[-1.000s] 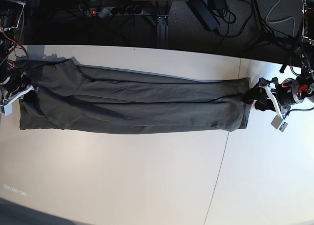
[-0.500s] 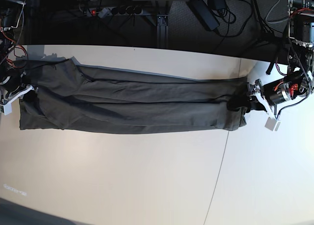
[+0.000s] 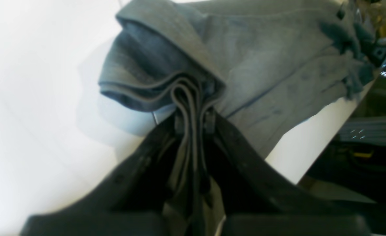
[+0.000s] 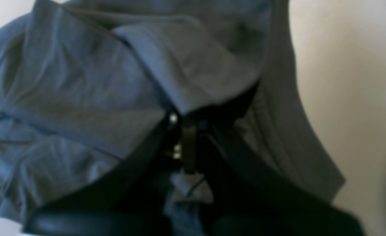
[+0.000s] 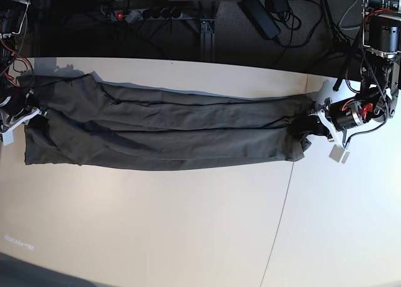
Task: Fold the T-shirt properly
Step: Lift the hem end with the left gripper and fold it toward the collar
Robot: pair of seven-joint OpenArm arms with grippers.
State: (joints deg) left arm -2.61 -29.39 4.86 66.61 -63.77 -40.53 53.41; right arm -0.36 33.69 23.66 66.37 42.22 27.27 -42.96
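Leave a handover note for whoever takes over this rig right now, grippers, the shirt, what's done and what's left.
Left gripper: shut on the T-shirt, pinching several bunched layers at its end on the base view's right.
Right gripper: shut on the T-shirt at the opposite end.
T-shirt: lies as a long narrow band across the white table, stretched between the two arms; the end in the left gripper is puckered.
Done: sides look folded in lengthwise.
Left: fold the band end to end, release, and probably smooth the wrinkles.
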